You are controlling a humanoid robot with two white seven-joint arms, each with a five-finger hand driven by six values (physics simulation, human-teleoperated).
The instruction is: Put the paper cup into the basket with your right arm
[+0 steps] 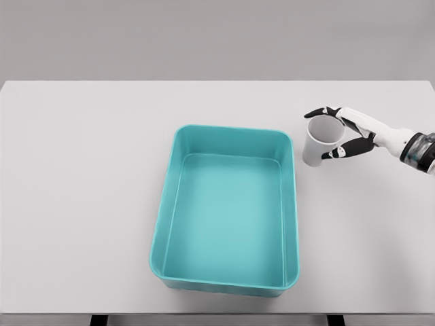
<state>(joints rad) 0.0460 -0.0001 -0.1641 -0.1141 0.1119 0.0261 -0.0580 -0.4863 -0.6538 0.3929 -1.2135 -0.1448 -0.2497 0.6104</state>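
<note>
Now right robot hand [343, 132] clamped round paper cup [322, 140] — arm outstretched, just right of teal basket [293, 204].

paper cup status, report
Right robot hand shut on paper cup, right of basket. Cup not yet in. Left arm out of view. Path clear.

No readable text or labels anywhere.

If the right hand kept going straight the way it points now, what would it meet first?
The right hand, gripping the white paper cup, points left; likely first the teal plastic basket rim, though height is unclear.
</note>
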